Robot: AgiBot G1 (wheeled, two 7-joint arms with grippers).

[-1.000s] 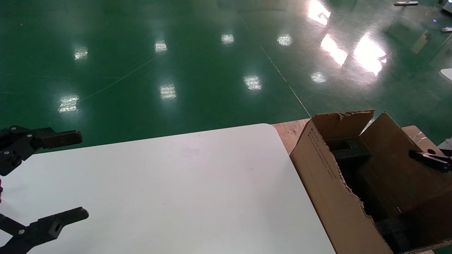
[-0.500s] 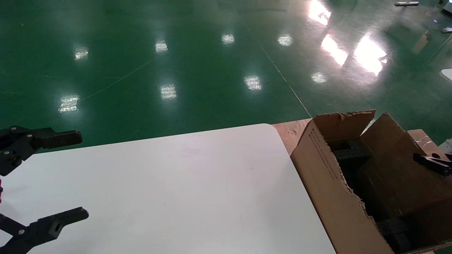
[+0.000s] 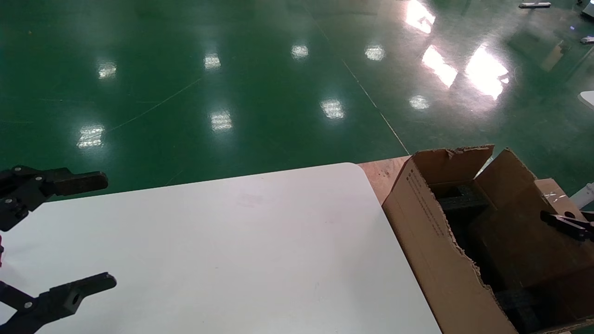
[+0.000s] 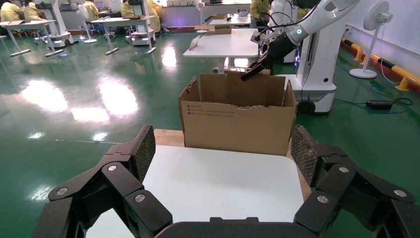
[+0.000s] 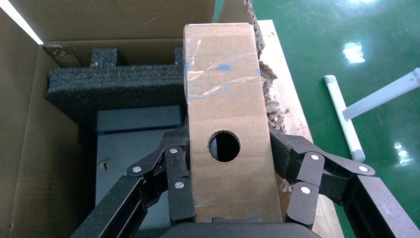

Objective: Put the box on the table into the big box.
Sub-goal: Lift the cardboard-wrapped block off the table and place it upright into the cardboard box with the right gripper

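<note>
The right claw (image 5: 229, 196) is gripping the taped cardboard box (image 5: 225, 119) above the torn carton (image 5: 29, 148), at the head view's right edge. The left claw (image 3: 69, 234) is hanging spread at lower left, apparently above the white surface (image 3: 241, 250).

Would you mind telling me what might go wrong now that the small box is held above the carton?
1. The right gripper holds the small box close to the big carton's ragged torn wall; lowering it could snag that edge.
2. Black foam and a grey item fill the carton, so the box may land tilted rather than flat.
3. The box's glossy tape may let it slip between the fingers.
The left gripper idles open over the table.
</note>
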